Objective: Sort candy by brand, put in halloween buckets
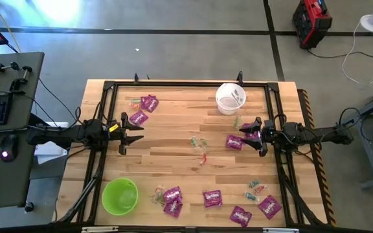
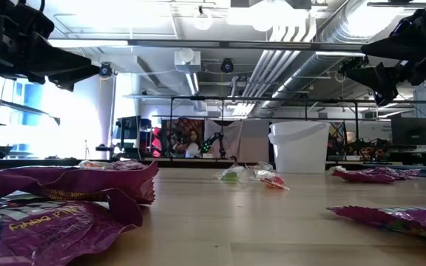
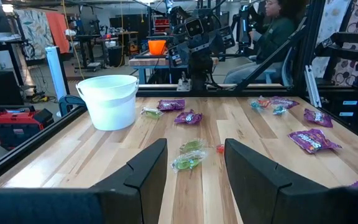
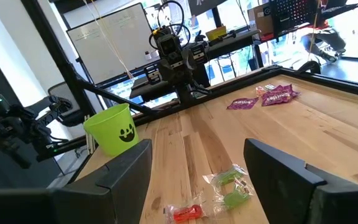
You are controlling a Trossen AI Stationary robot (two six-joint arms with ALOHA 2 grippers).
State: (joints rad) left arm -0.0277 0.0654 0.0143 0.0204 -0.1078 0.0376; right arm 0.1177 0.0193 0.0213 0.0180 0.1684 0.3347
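Observation:
Both grippers hang open above the table and touch nothing. My left gripper [image 1: 129, 130] [image 3: 194, 171] is over the left-middle, pointing right. My right gripper [image 1: 250, 134] [image 4: 197, 177] is over the right-middle, pointing left, beside a purple packet [image 1: 234, 142]. Between them lie small clear-wrapped sweets [image 1: 199, 149] [image 3: 188, 158] [image 4: 229, 186], green and red. The white bucket [image 1: 230, 98] [image 3: 109, 99] [image 2: 299, 146] stands upright at the far edge, and the lime green bucket [image 1: 120, 195] [image 4: 112, 129] at the near left corner. More purple packets [image 1: 149, 103] [image 1: 212, 198] lie flat at far left and along the near edge.
A black frame rail [image 1: 186, 83] runs around the tabletop. Small sweets also lie near the near right packets [image 1: 254, 189] and by the white bucket [image 1: 238, 122]. Bare wood shows between the green bucket and the middle sweets. A person [image 3: 278, 31] sits beyond the right edge.

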